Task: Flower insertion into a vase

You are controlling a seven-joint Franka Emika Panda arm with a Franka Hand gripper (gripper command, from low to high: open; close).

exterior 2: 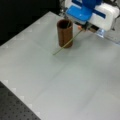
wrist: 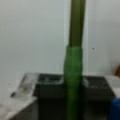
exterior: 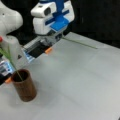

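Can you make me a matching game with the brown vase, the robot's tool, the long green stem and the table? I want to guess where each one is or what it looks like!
Things:
1. vase
2. tool
3. long stem
4. table

Clues:
A. grey and flat, under everything
B. standing upright with a green stem already in it
C. closed around a green stalk in the wrist view
D. sticking out sideways from the tool, above the table

Pairs: 1-B, 2-C, 3-D, 4-A

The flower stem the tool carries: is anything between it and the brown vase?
Nothing visible does. The tool grips a green stem above bare table, apart from the vase, which already holds one flower.
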